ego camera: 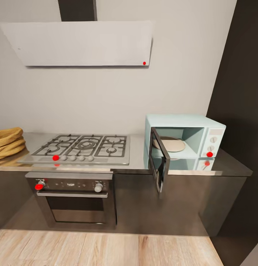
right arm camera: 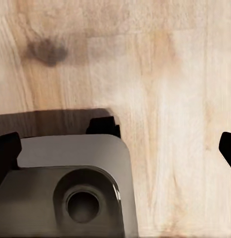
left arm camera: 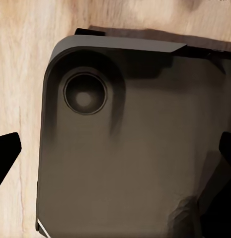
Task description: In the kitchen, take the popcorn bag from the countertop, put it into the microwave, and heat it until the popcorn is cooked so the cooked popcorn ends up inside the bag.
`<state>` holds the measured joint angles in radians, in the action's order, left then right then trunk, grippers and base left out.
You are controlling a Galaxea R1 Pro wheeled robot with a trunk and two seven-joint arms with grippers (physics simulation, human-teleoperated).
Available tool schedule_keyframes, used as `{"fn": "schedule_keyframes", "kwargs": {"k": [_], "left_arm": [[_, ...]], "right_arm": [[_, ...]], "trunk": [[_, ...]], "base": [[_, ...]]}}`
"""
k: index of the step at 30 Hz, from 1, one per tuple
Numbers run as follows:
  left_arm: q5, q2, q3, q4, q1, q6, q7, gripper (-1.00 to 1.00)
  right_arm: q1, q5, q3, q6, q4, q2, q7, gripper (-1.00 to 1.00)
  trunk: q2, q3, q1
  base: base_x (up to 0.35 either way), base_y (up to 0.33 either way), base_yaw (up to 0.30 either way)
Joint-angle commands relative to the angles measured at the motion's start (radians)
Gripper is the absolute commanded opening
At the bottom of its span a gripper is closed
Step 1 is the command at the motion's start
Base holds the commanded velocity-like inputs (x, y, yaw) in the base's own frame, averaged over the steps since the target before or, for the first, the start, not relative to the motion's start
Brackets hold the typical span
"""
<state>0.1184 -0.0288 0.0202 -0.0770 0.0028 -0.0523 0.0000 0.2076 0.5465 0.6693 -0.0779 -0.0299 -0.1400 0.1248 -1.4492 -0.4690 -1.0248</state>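
Now facing the kitchen run, microwave (ego camera: 182,142) door open, arms down
Popcorn bag (ego camera: 7,143) lies on the countertop (ego camera: 136,164) at 9 o'clock, long axis roughly sideways, well apart from the microwave at 3 o'clock; left gripper (left arm camera: 115,153) and right gripper (right arm camera: 115,148) both spread wide, empty, pointing at the robot base (left arm camera: 125,148) and wood floor (right arm camera: 170,74); left arm likely nearer the bag

soft even light, faint shadows, slightly blurry renders, dim right side
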Motion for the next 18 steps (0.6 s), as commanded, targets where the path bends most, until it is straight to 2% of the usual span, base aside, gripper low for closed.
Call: {"fn": "schedule_keyframes", "kwargs": {"k": [1, 18], "left_arm": [[0.009, 0.000, 0.001, -0.001, 0.000, -0.001, 0.000, 1.00], [0.008, -0.002, 0.001, -0.003, 0.000, -0.001, 0.000, 1.00]], "right_arm": [[-0.002, 0.007, 0.009, -0.004, -0.003, 0.001, -0.010, 1.00], [-0.010, 0.009, 0.007, -0.006, -0.004, 0.004, -0.028, 1.00]], "trunk": [[0.000, -0.001, 0.000], [0.000, 0.008, 0.000]], "base": [[0.000, 0.000, 0.216], [0.000, 0.000, 0.264]]}}
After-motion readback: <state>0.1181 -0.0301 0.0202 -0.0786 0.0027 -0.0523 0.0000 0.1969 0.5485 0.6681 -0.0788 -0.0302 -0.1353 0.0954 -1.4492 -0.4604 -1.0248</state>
